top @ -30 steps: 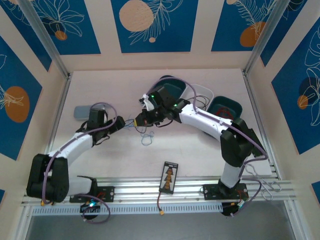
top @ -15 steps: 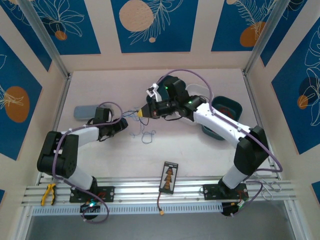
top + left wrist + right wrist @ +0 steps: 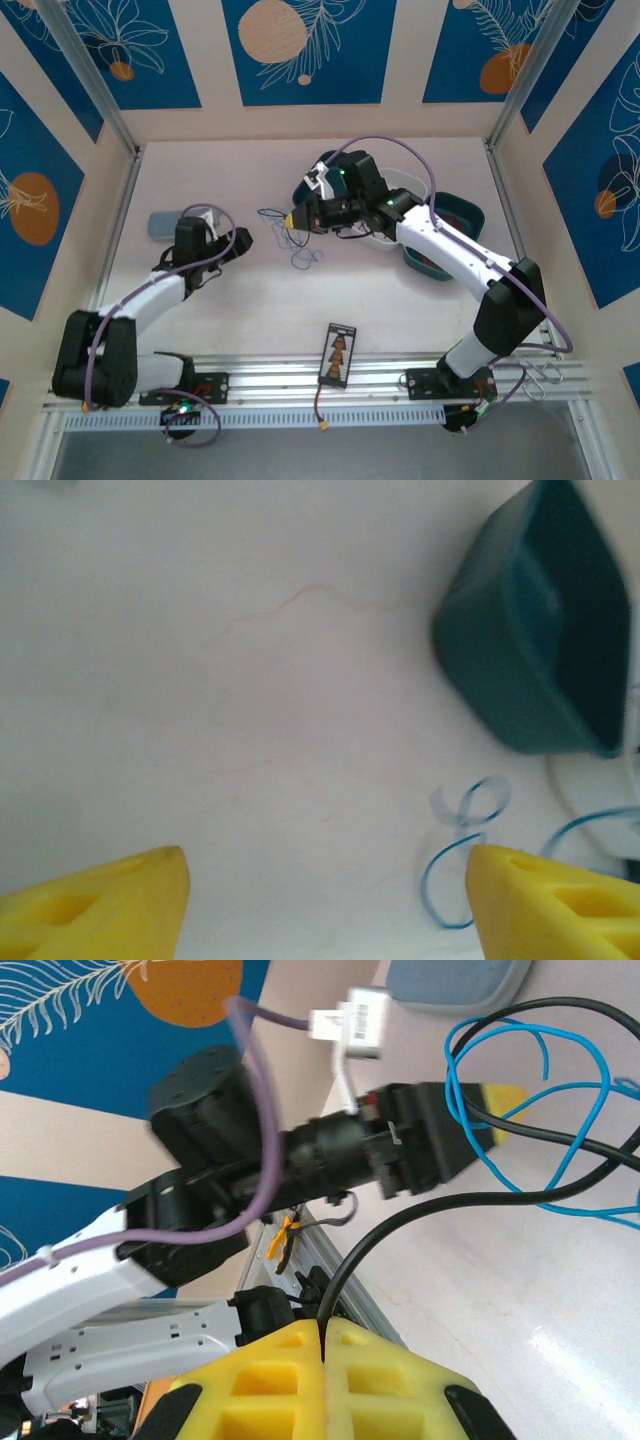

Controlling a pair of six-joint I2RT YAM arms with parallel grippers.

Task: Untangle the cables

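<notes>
Right gripper [image 3: 323, 1355], jaws pressed together, clamped a black strand of the cables [image 3: 545, 1110]. The strand rose from the seam between the yellow fingers [image 3: 270, 1380] and ran out of the wrist camera's frame at the right. Blue loops hung beyond it, in front of the tip of the left arm [image 3: 300, 1155], and their ends were also cut off at the frame's edge.

From overhead the bunch sat at mid-bench, between the two grippers. One end was at the right gripper's tip, and a small blue loop trailed toward the near side on the bench [image 3: 200, 170]. At that height the wires were hair-thin, and where they crossed or knotted could not be made out.

The left gripper [image 3: 327, 865] had its jaws wide apart with only bare surface between them. A curl of blue wire lay just beside its right finger.

A teal tray [image 3: 520, 630] beyond it was cut off by the frame. Seen from above, it was largely hidden under the right arm, which also crossed a white tray [image 3: 405, 180] and part of a second teal tray [image 3: 465, 212].

Open surface stretched far, near and left of the bunch. A grey pad [image 3: 165, 222] lay by the left rail, and a black card [image 3: 340, 352] lay at the near edge.
</notes>
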